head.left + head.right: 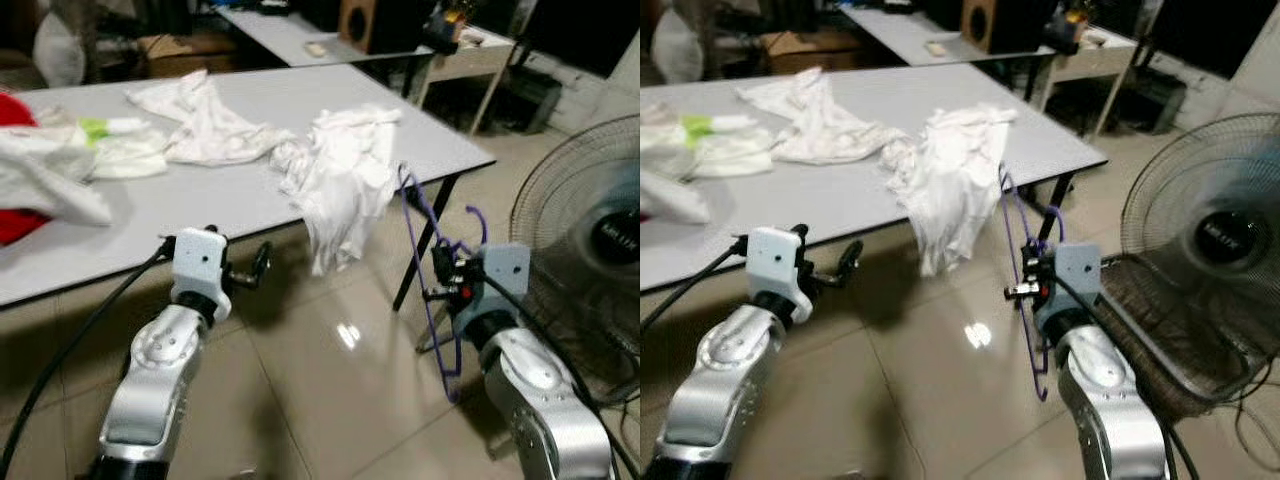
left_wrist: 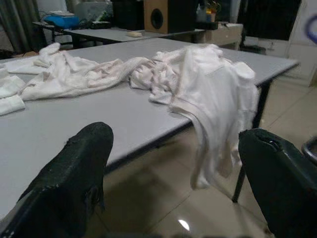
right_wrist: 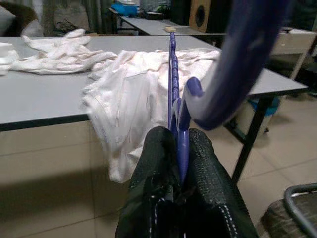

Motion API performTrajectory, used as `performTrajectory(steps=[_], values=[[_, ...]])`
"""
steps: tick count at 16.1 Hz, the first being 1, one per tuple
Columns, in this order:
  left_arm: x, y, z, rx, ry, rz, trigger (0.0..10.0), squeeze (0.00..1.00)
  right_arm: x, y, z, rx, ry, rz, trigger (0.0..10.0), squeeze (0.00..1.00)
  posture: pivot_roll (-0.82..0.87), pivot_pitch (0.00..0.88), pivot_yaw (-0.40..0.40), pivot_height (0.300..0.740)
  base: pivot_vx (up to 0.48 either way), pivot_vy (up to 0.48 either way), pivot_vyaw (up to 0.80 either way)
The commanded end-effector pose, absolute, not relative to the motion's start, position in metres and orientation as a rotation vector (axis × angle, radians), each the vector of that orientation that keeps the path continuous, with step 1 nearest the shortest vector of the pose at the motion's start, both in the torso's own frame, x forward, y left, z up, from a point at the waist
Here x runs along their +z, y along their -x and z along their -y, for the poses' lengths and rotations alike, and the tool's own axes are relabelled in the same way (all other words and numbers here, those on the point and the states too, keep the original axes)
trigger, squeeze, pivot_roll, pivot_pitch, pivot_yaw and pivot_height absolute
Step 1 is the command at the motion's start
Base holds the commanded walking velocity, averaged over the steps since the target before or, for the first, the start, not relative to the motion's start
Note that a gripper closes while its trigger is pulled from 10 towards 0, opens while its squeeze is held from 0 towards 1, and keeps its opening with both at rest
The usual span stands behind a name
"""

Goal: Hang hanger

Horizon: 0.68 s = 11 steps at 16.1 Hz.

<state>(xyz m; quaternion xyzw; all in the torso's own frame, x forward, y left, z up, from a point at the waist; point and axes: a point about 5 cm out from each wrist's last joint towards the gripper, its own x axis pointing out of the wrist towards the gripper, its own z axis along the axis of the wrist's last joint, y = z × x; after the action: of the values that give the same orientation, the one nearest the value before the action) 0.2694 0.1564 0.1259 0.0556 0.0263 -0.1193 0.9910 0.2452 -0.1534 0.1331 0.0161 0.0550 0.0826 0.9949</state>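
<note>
Right gripper (image 1: 443,283) pinches thin purple plastic hanger (image 1: 425,225) edge-on; left gripper (image 1: 255,268) spread, idle. Risk: hanger snags draped white shirt (image 1: 340,180) hanging off grey table (image 1: 200,195)

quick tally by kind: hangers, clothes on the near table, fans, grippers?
Purple hanger: 1, clamped in the right gripper.
Garments on the grey table: about 5 – draped white shirt, crumpled white garment, white-and-green piece, white cloth, red item; the left-hand pile is hard to separate.
Standing fan: 1.
Grippers: 2; left gripper has open jaws.
Total: about 9.
</note>
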Motion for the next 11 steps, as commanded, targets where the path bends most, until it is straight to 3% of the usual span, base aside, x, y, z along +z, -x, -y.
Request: performTrajectory(steps=[1, 11], values=[[0.13, -0.268, -0.149, -0.268, -0.106, -0.034, 10.0, 0.13, 0.135, -0.247, 0.158, 0.152, -0.036, -0.098, 10.0, 0.0, -0.12, 0.0, -0.059, 0.74, 0.292, 0.0, 0.0], [0.126, -0.271, -0.145, -0.239, -0.104, -0.045, 10.0, 0.13, 0.134, -0.242, 0.17, 0.113, -0.01, -0.097, 10.0, 0.0, -0.14, 0.0, -0.046, 0.74, 0.312, 0.0, -0.04]])
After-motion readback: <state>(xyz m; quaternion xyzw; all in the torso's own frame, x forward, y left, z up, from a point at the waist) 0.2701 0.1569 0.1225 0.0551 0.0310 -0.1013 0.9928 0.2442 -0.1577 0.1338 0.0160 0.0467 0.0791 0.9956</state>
